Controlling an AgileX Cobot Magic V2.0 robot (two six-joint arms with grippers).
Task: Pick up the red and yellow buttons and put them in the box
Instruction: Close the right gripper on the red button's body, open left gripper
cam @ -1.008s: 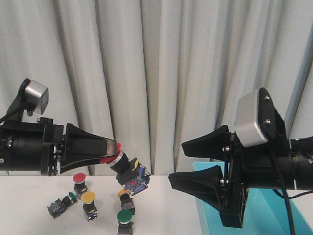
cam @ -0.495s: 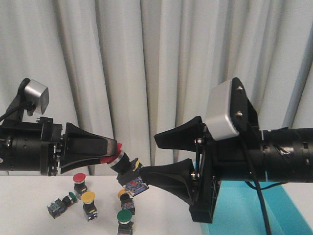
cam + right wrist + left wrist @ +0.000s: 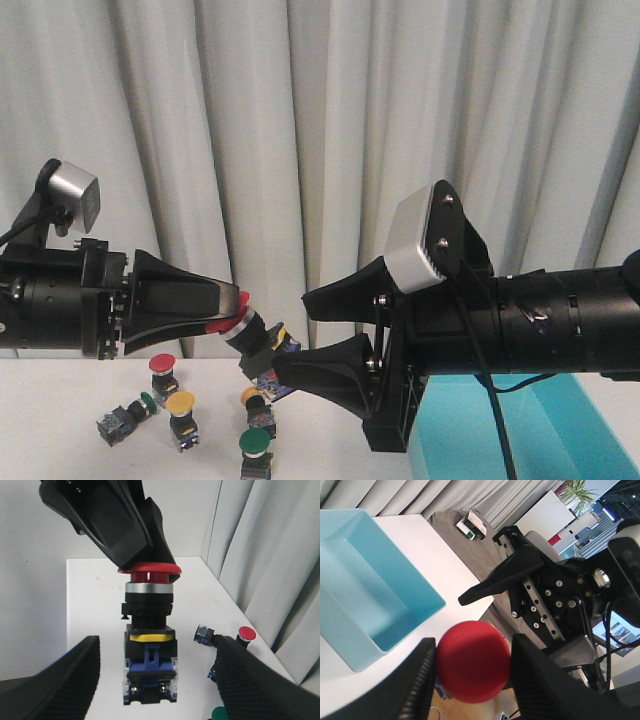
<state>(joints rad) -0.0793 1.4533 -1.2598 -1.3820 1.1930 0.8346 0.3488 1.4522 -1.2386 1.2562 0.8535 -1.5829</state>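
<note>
Since a second ago, my right pincer (image 3: 292, 335) has swung in from over the box toward the left arm, and its spread fingers now flank the hanging body of the red button (image 3: 248, 333), one finger above it, one below, neither pressing on it that I can see. That button has not shifted: my left pincer (image 3: 232, 310) is clenched on its red cap, well above the tabletop (image 3: 60, 410), with the grey collar and black-and-blue body pointing toward four o'clock in the front view. From the right wrist view I see the same red button (image 3: 149, 630) hanging cap-up, a yellow band across its body, between my two released fingers (image 3: 55, 680). The left wrist view shows the red cap (image 3: 473, 668) pinched between both left fingers (image 3: 415, 690).

Below, on the tabletop, lie a second red button (image 3: 163, 372), a yellow button (image 3: 182, 415), another yellow button (image 3: 258, 405) and a green button (image 3: 256, 450); a further green-capped one (image 3: 122, 420) lies on its side at nine o'clock from them. At four o'clock from the held part sits the turquoise box (image 3: 530, 440), partly behind my right arm.
</note>
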